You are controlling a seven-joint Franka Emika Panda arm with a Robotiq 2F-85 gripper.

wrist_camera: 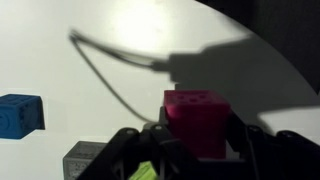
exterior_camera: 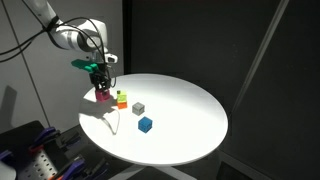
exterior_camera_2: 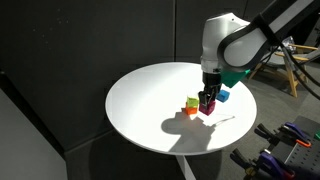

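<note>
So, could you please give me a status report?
Pincer shut on magenta cube. Yellow-green cube close beside, grey cube and blue cube farther off.

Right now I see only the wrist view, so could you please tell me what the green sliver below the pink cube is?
Observer: It is a yellow-green cube, standing close beside the pink cube that the gripper holds.
Operator: Thank you. Is anything else next to it?
Observer: An orange cube shows under it in both exterior views.
Operator: And how does the gripper stand?
Observer: It points straight down over the round white table.
</note>
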